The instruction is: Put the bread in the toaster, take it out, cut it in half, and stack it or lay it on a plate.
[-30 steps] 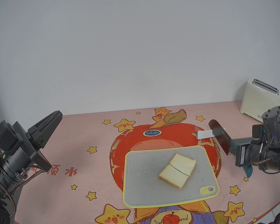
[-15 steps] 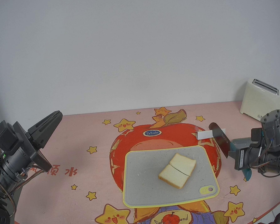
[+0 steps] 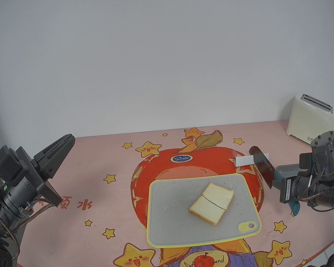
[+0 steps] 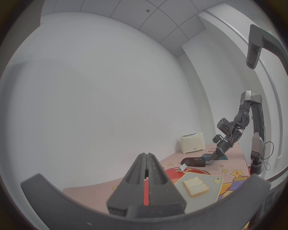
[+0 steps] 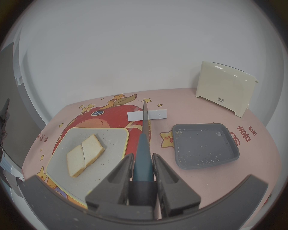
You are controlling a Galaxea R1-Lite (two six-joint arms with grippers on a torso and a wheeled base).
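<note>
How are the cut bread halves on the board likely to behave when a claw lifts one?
The bread halves look thick and pale, so probably light and easily dented by a firm pinch. They lie flat, touching along the cut on the cutting board, so lifting one may nudge the other. Flat-sided, they should not roll.

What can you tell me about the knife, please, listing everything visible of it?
The knife has a dark, broad blade with a rounded tip and a teal, plastic-looking handle. The right gripper is shut on the handle, the blade pointing away and standing on edge. It is held over the table between the cutting board and the grey tray; its tip overlaps a white strip, contact unclear.
</note>
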